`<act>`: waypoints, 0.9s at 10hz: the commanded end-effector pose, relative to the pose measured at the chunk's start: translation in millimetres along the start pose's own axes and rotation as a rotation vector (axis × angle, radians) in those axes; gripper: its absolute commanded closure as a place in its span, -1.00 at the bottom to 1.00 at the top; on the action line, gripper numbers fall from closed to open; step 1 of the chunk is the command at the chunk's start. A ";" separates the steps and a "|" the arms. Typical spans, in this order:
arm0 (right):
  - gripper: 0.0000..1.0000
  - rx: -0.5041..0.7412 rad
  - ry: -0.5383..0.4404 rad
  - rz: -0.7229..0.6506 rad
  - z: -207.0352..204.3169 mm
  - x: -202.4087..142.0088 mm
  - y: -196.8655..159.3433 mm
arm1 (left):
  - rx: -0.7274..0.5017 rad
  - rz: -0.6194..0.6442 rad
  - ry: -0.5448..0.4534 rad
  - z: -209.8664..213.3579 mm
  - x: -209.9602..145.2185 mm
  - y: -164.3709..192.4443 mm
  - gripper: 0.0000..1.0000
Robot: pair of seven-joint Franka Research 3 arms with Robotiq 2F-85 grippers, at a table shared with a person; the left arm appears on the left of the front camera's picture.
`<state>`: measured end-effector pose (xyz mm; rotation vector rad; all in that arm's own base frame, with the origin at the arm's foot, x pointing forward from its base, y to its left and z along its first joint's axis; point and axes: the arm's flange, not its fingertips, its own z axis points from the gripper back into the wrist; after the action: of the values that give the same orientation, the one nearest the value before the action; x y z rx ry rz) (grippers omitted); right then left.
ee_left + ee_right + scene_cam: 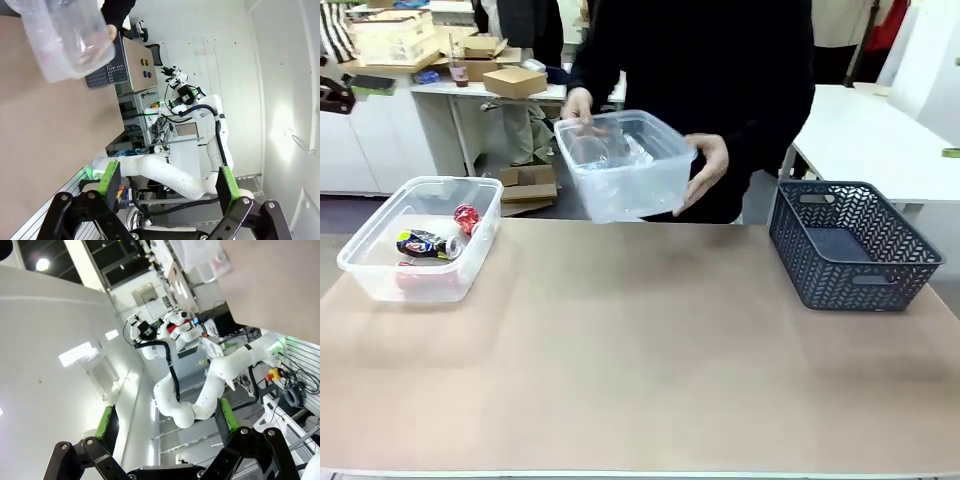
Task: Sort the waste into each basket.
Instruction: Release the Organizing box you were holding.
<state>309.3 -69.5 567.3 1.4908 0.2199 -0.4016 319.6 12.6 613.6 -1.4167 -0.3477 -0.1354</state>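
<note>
- Cans, a blue-printed one [424, 244] and a red one [466, 217], lie in a clear tub [380, 270] at the table's [640, 370] far left, on my front camera.
- A second clear tub [630, 185] is up off the table at its far edge, tilted, held by the person: one hand [578, 103] on its back rim, the other hand [706, 168] cupping its right side.
- I see something clear and crumpled in that tub; cannot say what.
- Dark lattice basket [850, 245] sits at the table's right end, well apart from both tubs.
- My left claw [167, 182]: fingers wide apart, holding nothing, off the table edge.
- My right claw [165, 422]: fingers wide apart, holding nothing, aimed at the room.
</note>
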 end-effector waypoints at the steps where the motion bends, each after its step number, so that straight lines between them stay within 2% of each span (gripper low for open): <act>1: -1.00 -0.012 0.010 0.019 6.6 0.1 -0.6 | -0.019 -0.028 0.001 2.2 1.3 -0.1 -1.00; 9: -1.00 -0.012 0.010 0.019 6.6 0.1 -0.6 | -0.019 -0.028 0.001 2.2 1.3 -0.1 -1.00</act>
<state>309.2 -70.6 566.6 1.4902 0.2199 -0.4019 319.1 14.9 614.2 -1.4171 -0.3496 -0.1342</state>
